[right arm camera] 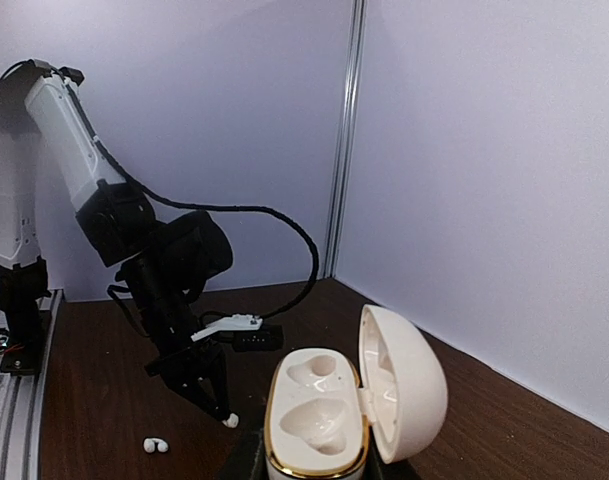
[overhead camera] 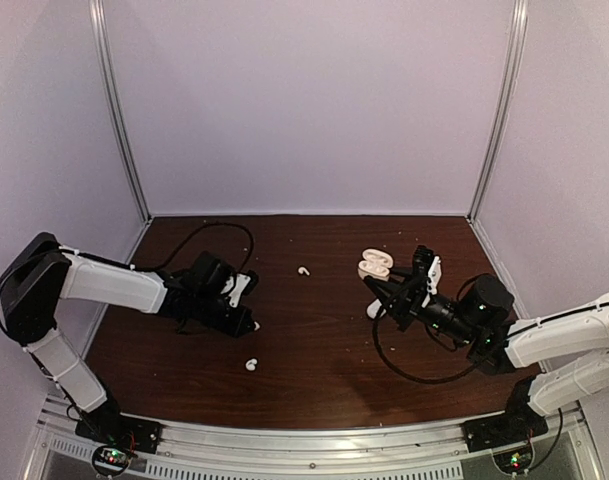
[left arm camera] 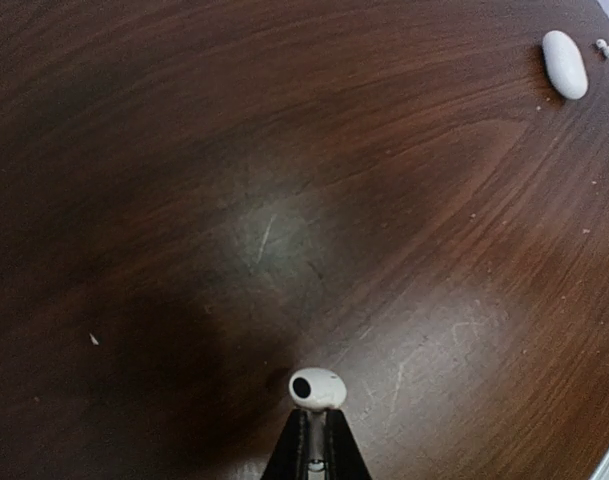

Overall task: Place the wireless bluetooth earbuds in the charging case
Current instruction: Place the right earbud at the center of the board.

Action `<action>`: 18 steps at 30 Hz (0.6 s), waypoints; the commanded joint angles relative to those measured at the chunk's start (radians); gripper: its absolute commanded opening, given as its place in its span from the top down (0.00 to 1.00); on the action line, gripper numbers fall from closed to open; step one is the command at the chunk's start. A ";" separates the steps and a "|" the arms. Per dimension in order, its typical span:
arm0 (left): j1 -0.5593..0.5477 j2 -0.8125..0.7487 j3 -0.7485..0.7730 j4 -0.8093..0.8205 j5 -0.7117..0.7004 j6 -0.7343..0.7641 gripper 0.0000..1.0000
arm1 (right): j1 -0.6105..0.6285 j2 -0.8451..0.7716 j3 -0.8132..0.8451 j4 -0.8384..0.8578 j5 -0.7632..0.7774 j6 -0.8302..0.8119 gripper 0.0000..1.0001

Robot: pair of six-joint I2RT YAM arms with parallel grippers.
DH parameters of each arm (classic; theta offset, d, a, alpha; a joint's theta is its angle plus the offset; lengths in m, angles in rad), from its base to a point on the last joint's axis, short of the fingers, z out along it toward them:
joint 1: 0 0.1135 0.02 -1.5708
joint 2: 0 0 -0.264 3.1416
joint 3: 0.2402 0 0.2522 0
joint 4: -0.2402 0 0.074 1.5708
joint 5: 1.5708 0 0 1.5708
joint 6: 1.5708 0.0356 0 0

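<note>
My left gripper [left arm camera: 317,425] is shut on the stem of one white earbud [left arm camera: 319,388], whose rounded head sticks out past the fingertips just above the dark wooden table [left arm camera: 284,150]. From above, that gripper [overhead camera: 247,322] sits left of centre. My right gripper [right arm camera: 319,472] is shut on the base of the open white charging case [right arm camera: 319,410]; its gold-rimmed tray shows two empty wells and the lid stands up to the right. In the top view the case [overhead camera: 375,264] is at the right gripper [overhead camera: 381,289]. Loose earbuds lie on the table [overhead camera: 251,365] [overhead camera: 303,270] [right arm camera: 156,445].
A closed white pebble-like case [left arm camera: 564,64] lies far off in the left wrist view with a small earbud [left arm camera: 605,48] beside it. A white object [overhead camera: 373,310] shows partly under the right gripper. Pale walls enclose the table on three sides.
</note>
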 commanded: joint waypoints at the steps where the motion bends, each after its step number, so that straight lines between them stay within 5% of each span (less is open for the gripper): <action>1: 0.015 0.072 0.076 -0.072 -0.008 0.000 1.00 | -0.007 -0.016 -0.009 0.006 -0.004 0.019 1.00; 5: 0.016 0.127 0.130 -0.171 -0.001 0.025 0.97 | -0.009 -0.032 -0.007 -0.021 -0.005 0.014 1.00; 13: 0.016 0.204 0.315 -0.457 -0.047 0.138 0.67 | -0.013 -0.043 0.002 -0.047 0.000 0.005 1.00; 18: 0.016 0.250 0.441 -0.572 -0.081 0.190 0.57 | -0.015 -0.047 0.010 -0.066 -0.001 0.002 1.00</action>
